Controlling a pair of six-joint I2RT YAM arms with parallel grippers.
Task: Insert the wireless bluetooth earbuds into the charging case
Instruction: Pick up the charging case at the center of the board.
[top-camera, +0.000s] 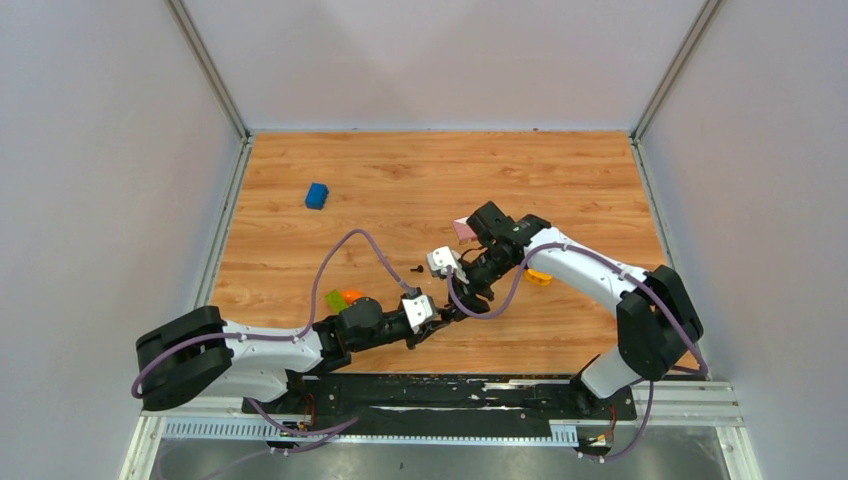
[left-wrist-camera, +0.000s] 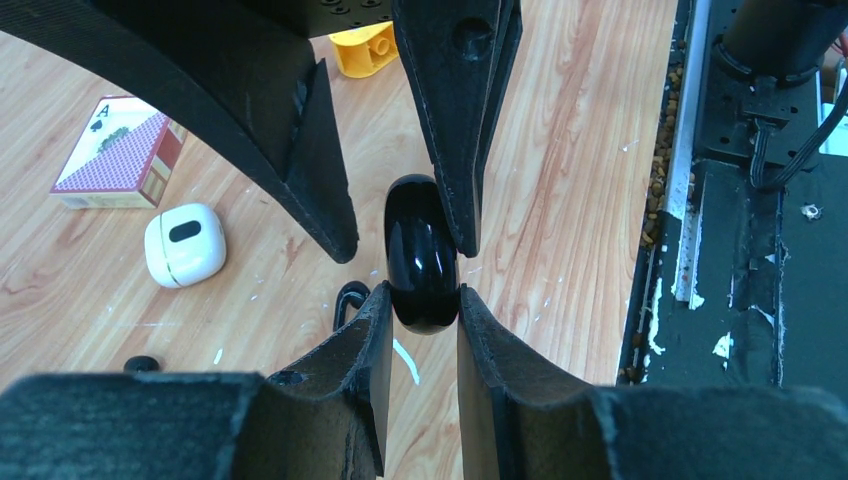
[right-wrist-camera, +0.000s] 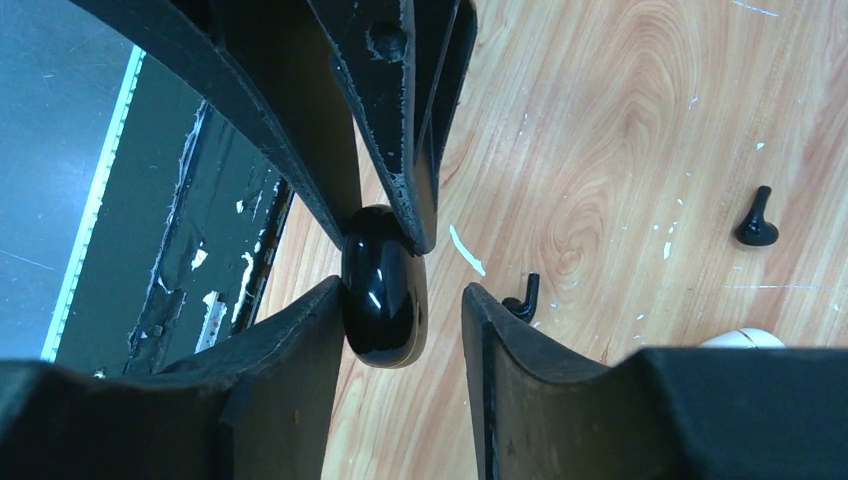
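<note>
My left gripper (left-wrist-camera: 422, 300) is shut on the lower end of a glossy black rounded charging case (left-wrist-camera: 420, 250), held well above the wood. My right gripper (right-wrist-camera: 400, 290) stands open around the same case (right-wrist-camera: 380, 290) from the opposite side. One of its fingers touches the case and the other stands a gap away. Two tiny black earbuds lie on the table: one (right-wrist-camera: 756, 222) further off, one (right-wrist-camera: 525, 297) partly hidden behind my right finger. In the top view both grippers meet near the table's front middle (top-camera: 455, 305).
A white rounded pod (left-wrist-camera: 185, 245) and a red playing-card box (left-wrist-camera: 120, 150) lie to the left in the left wrist view. A yellow piece (left-wrist-camera: 365, 48) sits beyond. A blue block (top-camera: 317, 195) is far left. The black base rail (left-wrist-camera: 760, 200) borders the near edge.
</note>
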